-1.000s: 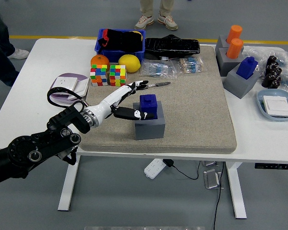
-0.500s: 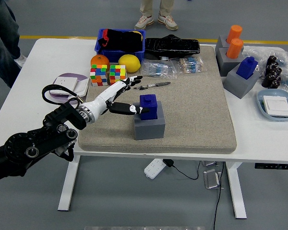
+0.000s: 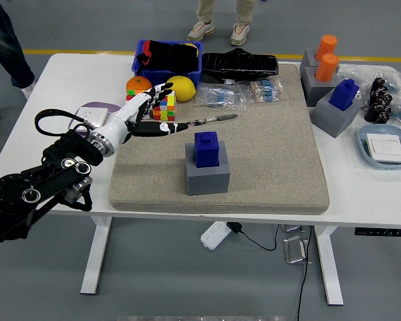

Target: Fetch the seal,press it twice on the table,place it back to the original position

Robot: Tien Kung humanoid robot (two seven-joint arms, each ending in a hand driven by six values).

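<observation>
The blue seal point(image 3: 206, 148) stands upright on its grey block point(image 3: 208, 176) in the middle of the beige mat point(image 3: 267, 154). My left hand point(image 3: 151, 112) hovers to the seal's upper left, over the mat's left edge, well apart from it. Its white and black fingers point(image 3: 162, 127) are spread and hold nothing. The black left arm point(image 3: 47, 184) comes in from the lower left. My right arm is out of view.
Two colour cubes point(image 3: 162, 105), an orange point(image 3: 138, 84) and a lemon point(image 3: 180, 87) lie just behind the hand. A blue bin point(image 3: 168, 55), a pen point(image 3: 214, 120), more seals on grey blocks point(image 3: 339, 107) and a blue dish point(image 3: 386, 146) sit around. A person's feet point(image 3: 220, 29) show beyond the table.
My left hand has drawn back from the seal, moving left and away across the mat. The seal stays on its block.
</observation>
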